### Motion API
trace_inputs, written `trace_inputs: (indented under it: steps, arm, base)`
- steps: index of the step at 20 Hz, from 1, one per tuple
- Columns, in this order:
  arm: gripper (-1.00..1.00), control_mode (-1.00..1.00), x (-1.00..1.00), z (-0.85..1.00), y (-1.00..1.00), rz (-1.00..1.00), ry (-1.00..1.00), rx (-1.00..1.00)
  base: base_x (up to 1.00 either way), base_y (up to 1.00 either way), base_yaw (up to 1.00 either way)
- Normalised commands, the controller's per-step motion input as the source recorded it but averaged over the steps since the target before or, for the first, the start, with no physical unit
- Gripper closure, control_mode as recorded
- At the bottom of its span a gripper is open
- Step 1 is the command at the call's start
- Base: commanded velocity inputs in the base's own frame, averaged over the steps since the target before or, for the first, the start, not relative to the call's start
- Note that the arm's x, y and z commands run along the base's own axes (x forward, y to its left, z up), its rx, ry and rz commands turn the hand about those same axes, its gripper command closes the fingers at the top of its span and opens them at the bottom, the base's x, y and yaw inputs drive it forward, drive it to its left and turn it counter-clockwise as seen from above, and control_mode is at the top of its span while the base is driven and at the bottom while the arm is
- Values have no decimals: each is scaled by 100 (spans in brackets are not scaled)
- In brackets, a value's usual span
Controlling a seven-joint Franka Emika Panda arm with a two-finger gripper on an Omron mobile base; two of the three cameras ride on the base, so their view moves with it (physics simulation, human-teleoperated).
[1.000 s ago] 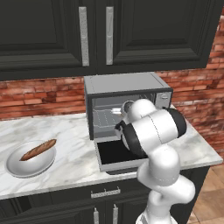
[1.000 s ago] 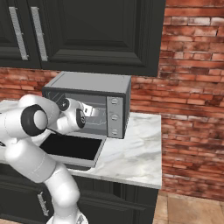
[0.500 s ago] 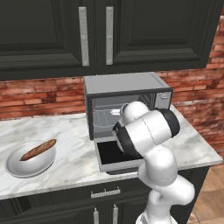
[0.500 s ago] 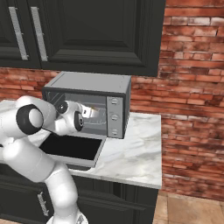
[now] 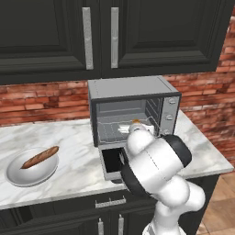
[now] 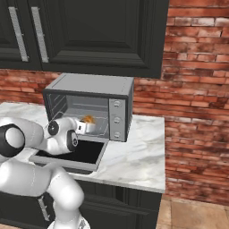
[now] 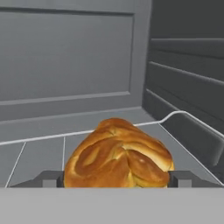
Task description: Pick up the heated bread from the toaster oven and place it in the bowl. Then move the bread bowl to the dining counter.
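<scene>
Inside the toaster oven, the gripper has its fingers on either side of the heated bread, low in the hand view; whether they pinch it cannot be told. The bread sits on the wire rack. At lower left of the left base view, the bowl holds a baguette.

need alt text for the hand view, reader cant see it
A golden-orange braided bread sits close up on the wire rack inside the grey toaster oven, between the two dark tips of the gripper. Behind it are the oven's back wall and ribbed side wall.
</scene>
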Motion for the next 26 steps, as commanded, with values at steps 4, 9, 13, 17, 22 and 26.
trace_inputs:
  steps: [4, 9, 13, 17, 22, 26]
  arm:
    - [100, -100, -96, 0, 0, 0, -5, 0]
    - [100, -100, -100, 9, 0, 0, -5, 0]
    - [100, -100, -100, 34, 2, 0, 1, 0]
    - [100, -100, -100, 54, 1, 0, 7, 2]
    - [100, -100, -98, 56, 4, 0, 16, 5]
    - [100, -100, -53, 52, 33, 5, 33, 0]
  base:
    - [0, 0, 0]
    - [0, 0, 0]
    - [0, 0, 0]
    - [0, 0, 0]
    - [0, 0, 0]
    - [0, 0, 0]
